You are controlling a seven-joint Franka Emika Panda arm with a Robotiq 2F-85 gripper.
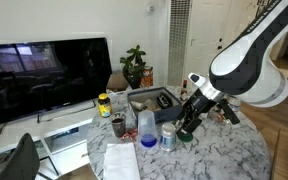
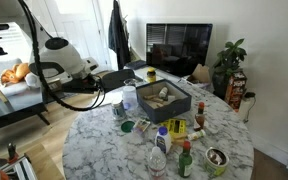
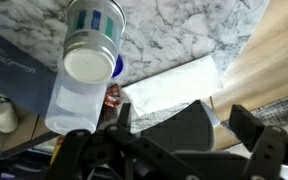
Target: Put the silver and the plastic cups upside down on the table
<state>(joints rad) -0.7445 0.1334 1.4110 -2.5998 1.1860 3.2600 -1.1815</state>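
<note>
Low in the wrist view the end effector [image 3: 224,128] is released, its fingers spread and gripping nothing. Left of centre, the plastic cup [image 3: 72,108] is overlapped by the silver cup [image 3: 96,28] at the frame's top. Both are on the marble surface [image 3: 184,25], with a white sheet [image 3: 174,85] to their right. In an exterior view, low in mid-frame, the silver cup [image 1: 168,137] stands just left of the end effector [image 1: 189,125]. The plastic cup [image 1: 146,124] is further left, then a dark cup [image 1: 118,126]. A television [image 1: 44,75] fills the upper left.
</note>
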